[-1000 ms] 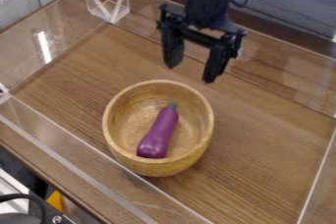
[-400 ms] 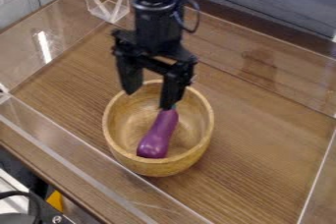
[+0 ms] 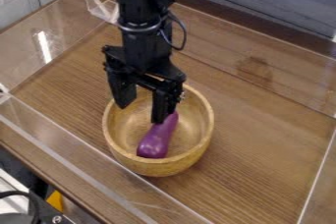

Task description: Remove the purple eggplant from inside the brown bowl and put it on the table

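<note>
A glossy purple eggplant (image 3: 157, 138) lies inside the light-brown wooden bowl (image 3: 197, 141), its fat end toward the front left. The bowl sits on the wood-grain table (image 3: 262, 100). My black gripper (image 3: 144, 102) hangs straight down over the bowl's back left part, open, its two fingers spread wide. One fingertip (image 3: 163, 110) reaches down just above the eggplant's stem end, which it hides; the other fingertip (image 3: 125, 96) stands near the bowl's back left rim. Nothing is held between the fingers.
Clear acrylic walls (image 3: 53, 31) border the table on the left, front and right. A folded clear plastic piece (image 3: 100, 4) stands at the back left behind the arm.
The gripper has moved from the back right of the table forward and left, and down over the bowl. It stayed open. The eggplant and bowl have not moved.
</note>
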### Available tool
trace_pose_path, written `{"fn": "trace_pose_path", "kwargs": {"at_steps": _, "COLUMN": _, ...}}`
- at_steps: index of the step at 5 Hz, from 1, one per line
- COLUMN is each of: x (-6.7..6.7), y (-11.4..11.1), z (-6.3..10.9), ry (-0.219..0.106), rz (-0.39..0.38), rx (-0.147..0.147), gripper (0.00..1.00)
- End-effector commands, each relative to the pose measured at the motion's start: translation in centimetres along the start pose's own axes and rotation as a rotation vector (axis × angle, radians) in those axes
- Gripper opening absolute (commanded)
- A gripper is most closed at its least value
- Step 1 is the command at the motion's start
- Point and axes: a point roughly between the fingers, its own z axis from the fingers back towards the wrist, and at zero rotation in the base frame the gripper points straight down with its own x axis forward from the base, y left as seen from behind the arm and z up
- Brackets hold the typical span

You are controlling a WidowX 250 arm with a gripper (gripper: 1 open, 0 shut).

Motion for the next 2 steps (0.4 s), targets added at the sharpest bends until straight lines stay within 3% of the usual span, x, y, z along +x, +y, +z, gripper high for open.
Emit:
{"fn": "trace_pose_path", "kwargs": {"at_steps": 1, "x": 0.46, "y": 0.29, "z": 0.11, "ry": -0.043, "rz": -0.001, "rx": -0.005, "gripper": 1.0}}
{"fn": "trace_pose_path", "kwargs": {"at_steps": 2, "x": 0.59, "y": 0.28, "z": -0.51, "ry": -0.052, "rz": -0.007, "rx": -0.014, "gripper": 1.0}}
